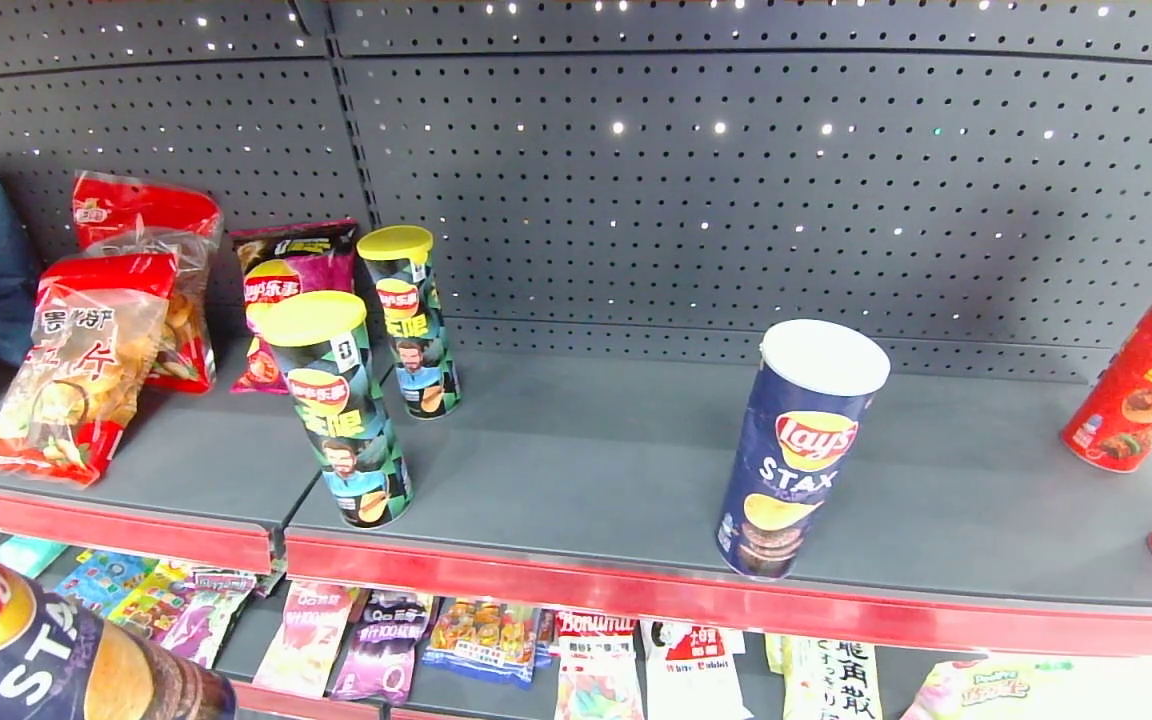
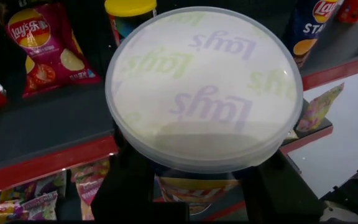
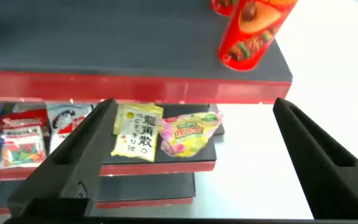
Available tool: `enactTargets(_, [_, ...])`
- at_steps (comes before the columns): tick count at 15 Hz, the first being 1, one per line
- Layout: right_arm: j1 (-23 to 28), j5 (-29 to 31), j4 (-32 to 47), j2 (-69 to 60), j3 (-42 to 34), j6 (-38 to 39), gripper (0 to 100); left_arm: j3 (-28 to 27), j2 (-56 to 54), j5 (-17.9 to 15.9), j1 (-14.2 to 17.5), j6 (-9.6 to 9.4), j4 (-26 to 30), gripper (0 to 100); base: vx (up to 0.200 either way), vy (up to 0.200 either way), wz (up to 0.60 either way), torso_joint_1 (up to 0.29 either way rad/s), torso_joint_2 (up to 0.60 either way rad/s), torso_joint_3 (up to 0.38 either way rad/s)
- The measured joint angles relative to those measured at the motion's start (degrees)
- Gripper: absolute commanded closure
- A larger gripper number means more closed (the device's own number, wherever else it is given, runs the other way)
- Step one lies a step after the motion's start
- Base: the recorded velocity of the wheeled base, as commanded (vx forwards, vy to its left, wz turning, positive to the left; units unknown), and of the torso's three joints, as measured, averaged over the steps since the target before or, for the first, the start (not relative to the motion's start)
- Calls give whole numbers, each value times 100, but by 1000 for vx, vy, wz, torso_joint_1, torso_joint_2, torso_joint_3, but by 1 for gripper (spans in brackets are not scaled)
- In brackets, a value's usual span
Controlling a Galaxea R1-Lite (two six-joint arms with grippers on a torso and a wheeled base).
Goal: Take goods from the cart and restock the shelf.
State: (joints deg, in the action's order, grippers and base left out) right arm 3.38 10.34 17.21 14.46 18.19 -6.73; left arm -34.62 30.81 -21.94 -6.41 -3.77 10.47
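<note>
- Fingers (image 2: 126,193) of the left gripper (image 2: 197,196) clamp a blue chip can (image 1: 26,650) just under its lid (image 2: 204,87), upright, likely so it can be stood straight down.
- It hangs before the shelf's (image 1: 636,590) red front edge, in front of the green cans (image 1: 336,410), not yet on it.
- Matching blue can (image 1: 796,450) stands by the front edge, mid-shelf, probably the row to join.
- Right gripper (image 3: 194,109), fingers apart and empty, faces the shelf's right corner by a red can (image 3: 247,31).
</note>
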Motion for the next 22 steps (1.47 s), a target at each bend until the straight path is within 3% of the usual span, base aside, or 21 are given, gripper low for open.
enactTargets(2, [-54,-332,-33,-514,-383,-99,0,116,-68,-261,0,369,15,100,0,0,0,0,0,0])
enactTargets(3, [-118,-462,-38,-722,-521,-101,0,150,-96,-268,-2,406,9,100,0,0,0,0,0,0])
enactTargets(6, [-258,-547,-176,-1148,-830,-18,0,179,-126,84,16,377,0,100,0,0,0,0,0,0])
enactTargets(8, [-322,-596,-305,-1328,-962,-9,0,183,-137,266,18,188,20,100,0,0,0,0,0,0])
enactTargets(10, [-338,-594,-316,-1406,-992,-13,0,180,-256,262,18,87,63,100,0,0,0,0,0,0])
enactTargets(13, [-347,-574,-318,-1438,-1001,-18,0,179,-416,246,18,99,134,100,0,0,0,0,0,0])
enactTargets(17, [-345,-558,-316,-1446,-1001,-27,0,113,-433,-26,7,154,-33,100,0,0,0,0,0,0])
enactTargets(22, [-345,-585,-316,-1451,-1003,-27,0,85,-261,-11,5,156,-267,100,0,0,-600,1,4,5])
